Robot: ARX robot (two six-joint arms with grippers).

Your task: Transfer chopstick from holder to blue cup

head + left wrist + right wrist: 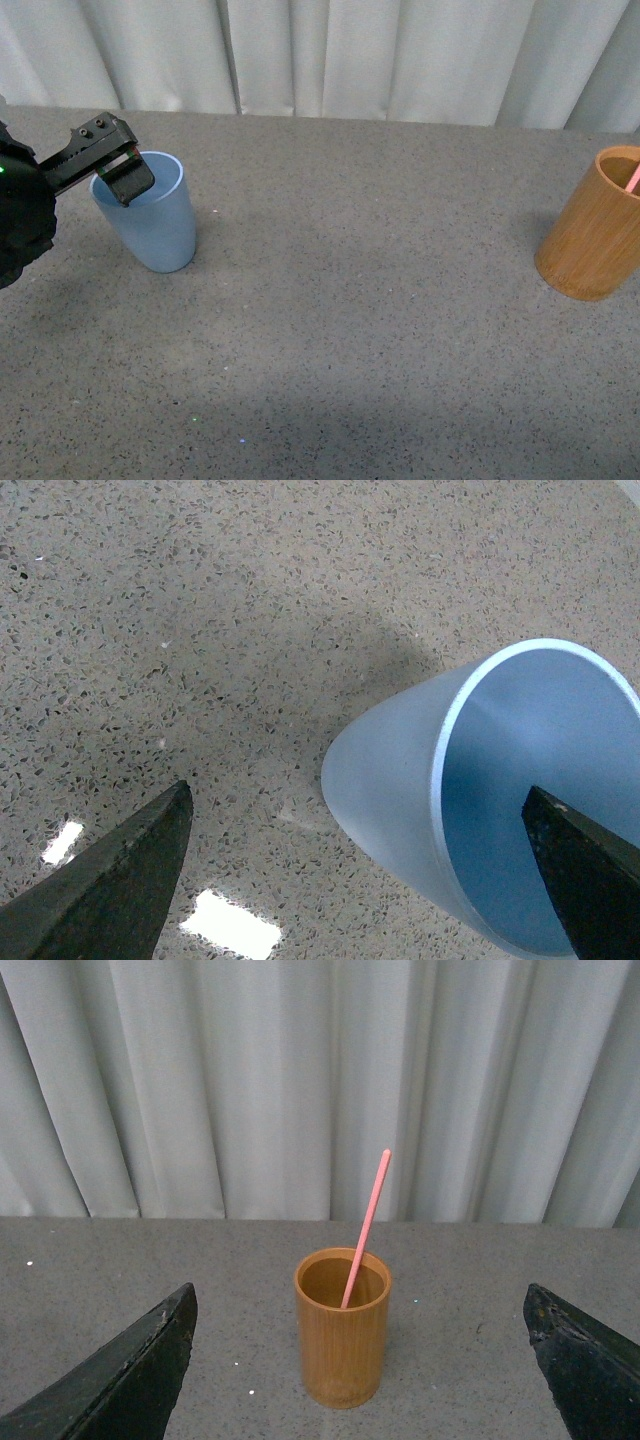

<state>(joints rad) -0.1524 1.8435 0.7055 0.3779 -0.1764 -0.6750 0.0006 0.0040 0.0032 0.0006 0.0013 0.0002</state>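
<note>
From the front, the blue cup [150, 225] stood at 9 o'clock on the counter [370, 300], the holder [590, 240] with its chopstick [633, 178] at 3. Left wrist: the left pincer [355, 788] gaped astride the cup's rim, probably steadying it. Right wrist: the right pincer [359, 1287], spread wide, faced the holder.

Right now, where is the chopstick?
In the right wrist view the chopstick leans inside the holder; in the front view that holder sits at the far right of the table, well apart from the blue cup on the left.
</note>
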